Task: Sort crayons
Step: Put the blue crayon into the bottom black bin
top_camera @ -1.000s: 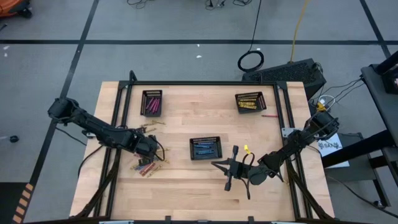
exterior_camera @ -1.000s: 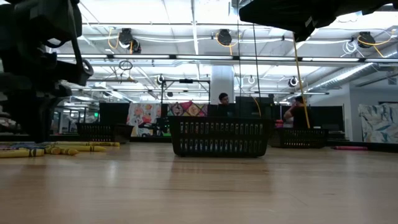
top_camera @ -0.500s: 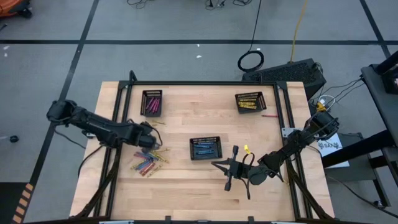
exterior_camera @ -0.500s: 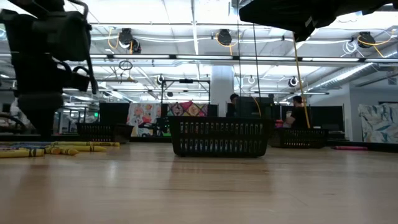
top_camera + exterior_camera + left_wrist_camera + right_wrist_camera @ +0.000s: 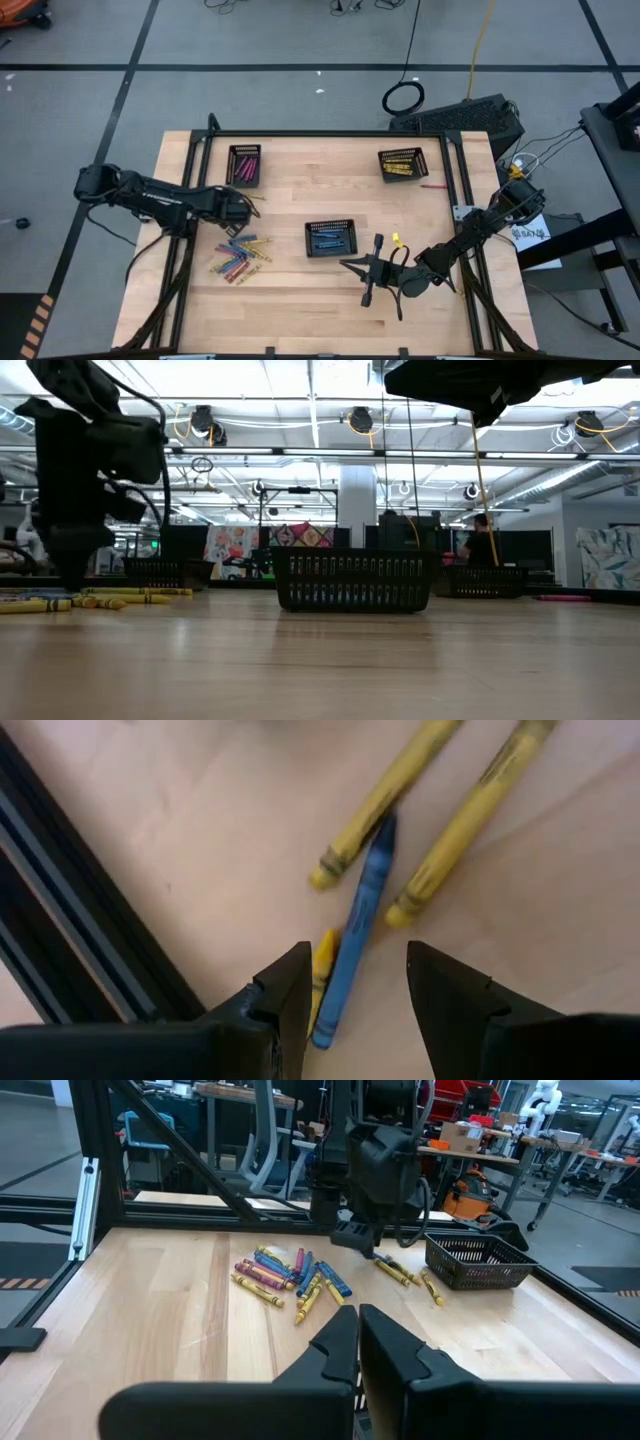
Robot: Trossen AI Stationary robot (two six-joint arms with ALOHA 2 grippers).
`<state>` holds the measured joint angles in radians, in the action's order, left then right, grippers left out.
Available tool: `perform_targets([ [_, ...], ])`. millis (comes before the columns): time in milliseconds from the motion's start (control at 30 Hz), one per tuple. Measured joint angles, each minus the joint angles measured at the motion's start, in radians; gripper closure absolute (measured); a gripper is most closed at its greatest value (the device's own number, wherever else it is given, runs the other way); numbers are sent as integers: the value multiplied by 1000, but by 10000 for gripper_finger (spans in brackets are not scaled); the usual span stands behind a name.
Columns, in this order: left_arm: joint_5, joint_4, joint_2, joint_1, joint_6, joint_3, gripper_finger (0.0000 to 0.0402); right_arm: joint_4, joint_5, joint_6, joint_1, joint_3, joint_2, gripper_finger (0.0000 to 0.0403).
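My left gripper [image 5: 243,207] hangs open, pointing down, at the table's left side just near of the pink-filled tray [image 5: 244,165]. In the left wrist view its fingers stand on either side of the near end of a blue crayon [image 5: 362,910] that lies flat on the wood beside two long yellow crayons [image 5: 470,820] and a short yellow one [image 5: 323,960]. A loose pile of mixed crayons [image 5: 240,260] lies nearer the front. My right gripper [image 5: 365,272] waits shut at the front centre, held level with nothing in it.
A tray of blue crayons [image 5: 330,238] stands mid-table and a tray of yellow ones [image 5: 402,162] at the far right, with a red crayon [image 5: 432,186] beside it. A black frame rail [image 5: 80,920] runs close to my left gripper. People move in the room behind.
My left gripper has gone from over the mixed pile toward the table's far edge, turning about its own axis, and now hangs over the blue and yellow crayons near the pink tray. The crayons have kept their places.
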<state>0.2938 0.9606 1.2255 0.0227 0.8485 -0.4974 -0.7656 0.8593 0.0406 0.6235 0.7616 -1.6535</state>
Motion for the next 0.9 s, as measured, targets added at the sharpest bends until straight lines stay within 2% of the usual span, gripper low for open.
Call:
perform_targets([
  [333,-68,-5,-2,-5,-20,18,246,0,0,0,0,0,0,403],
  [500,-143,12,-5,-21,-54,-5,246,0,0,0,0,0,0,403],
  [900,-160,15,-37,-50,-48,-14,246,7,0,0,0,0,0,403],
])
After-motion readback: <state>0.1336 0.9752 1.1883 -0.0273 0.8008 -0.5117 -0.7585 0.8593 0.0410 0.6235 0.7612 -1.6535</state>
